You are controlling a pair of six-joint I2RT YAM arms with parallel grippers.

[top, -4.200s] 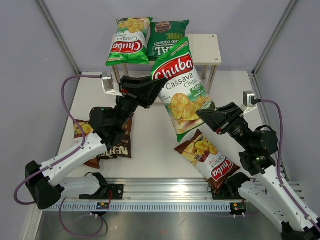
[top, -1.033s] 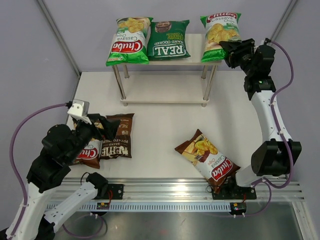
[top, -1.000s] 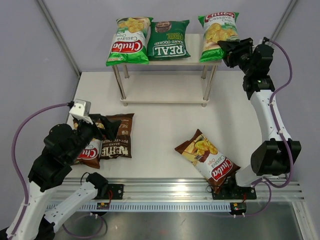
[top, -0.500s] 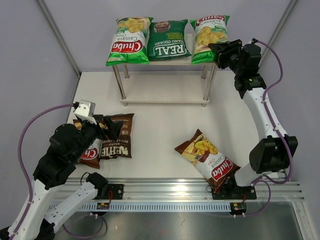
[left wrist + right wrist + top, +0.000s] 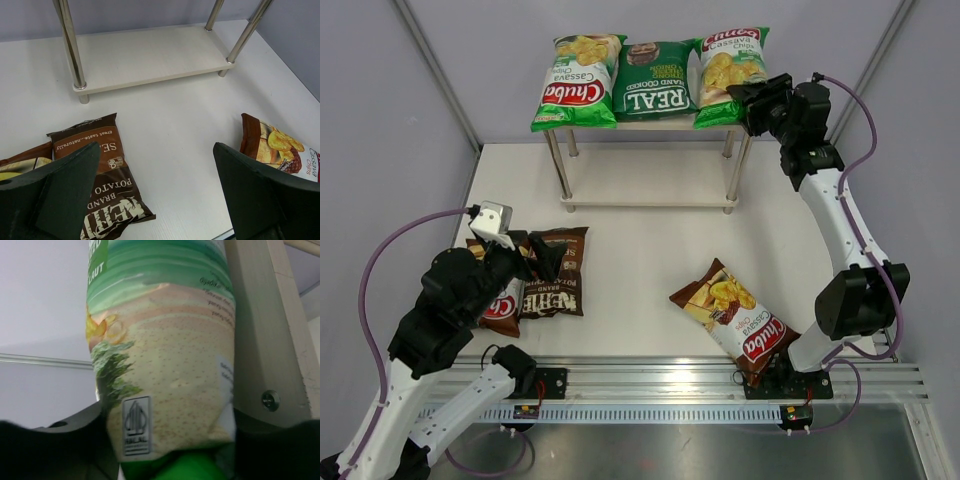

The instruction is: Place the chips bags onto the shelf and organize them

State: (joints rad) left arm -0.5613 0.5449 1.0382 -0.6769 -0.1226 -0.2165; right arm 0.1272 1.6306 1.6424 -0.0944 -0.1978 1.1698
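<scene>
The shelf stands at the back, and three chips bags lie on its top board: a light-green Chuba, a dark-green REAL and a second light-green Chuba. My right gripper is letting go of the near end of that second Chuba bag, beside the top board's edge. My left gripper hangs open over the table with nothing between its fingers. Below it lies the dark-brown Kettle bag, with a brown Chuba bag to its left. Another brown Chuba lies at front right.
The shelf's lower board carries nothing, and thin metal legs stand at its corners. Grey walls close in the table at the back and sides. A metal rail runs along the near edge.
My right gripper has carried the light-green Chuba bag onto the top board, where it lies beside the REAL bag. The left arm has moved down and aside.
</scene>
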